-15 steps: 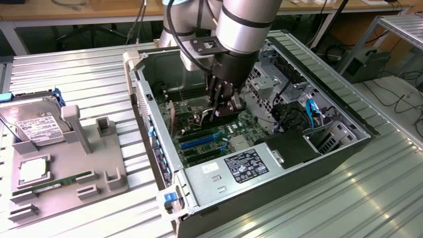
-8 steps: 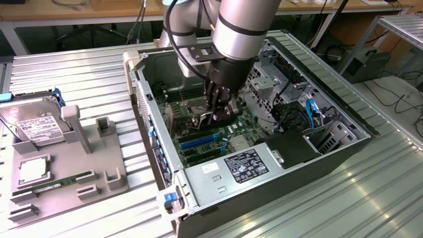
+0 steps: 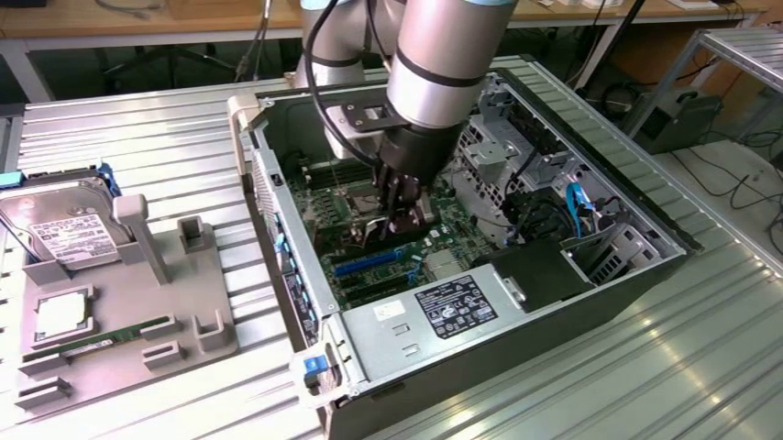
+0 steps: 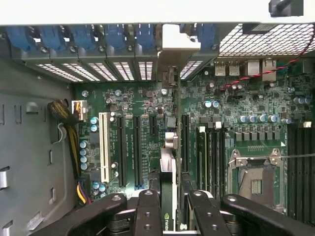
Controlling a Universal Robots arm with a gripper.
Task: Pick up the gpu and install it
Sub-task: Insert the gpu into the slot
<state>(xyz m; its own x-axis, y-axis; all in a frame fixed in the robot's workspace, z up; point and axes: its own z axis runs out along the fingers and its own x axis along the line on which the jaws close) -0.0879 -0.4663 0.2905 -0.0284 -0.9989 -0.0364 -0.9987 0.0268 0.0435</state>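
Grey ribbed table (image 3: 147, 137) carries the open computer case (image 3: 636, 229). Inside it, the gripper (image 4: 168, 199) is clamped on the gpu (image 4: 169, 169), held edge-on with its long axis parallel to the motherboard's dark slots (image 4: 119, 150), bracket toward the case's rear openings.

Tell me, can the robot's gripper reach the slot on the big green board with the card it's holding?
Probably yes. The gripper is already inside the open computer case, holding the gpu edge-down just above the motherboard. Nothing seems to lie between the card and the slots.
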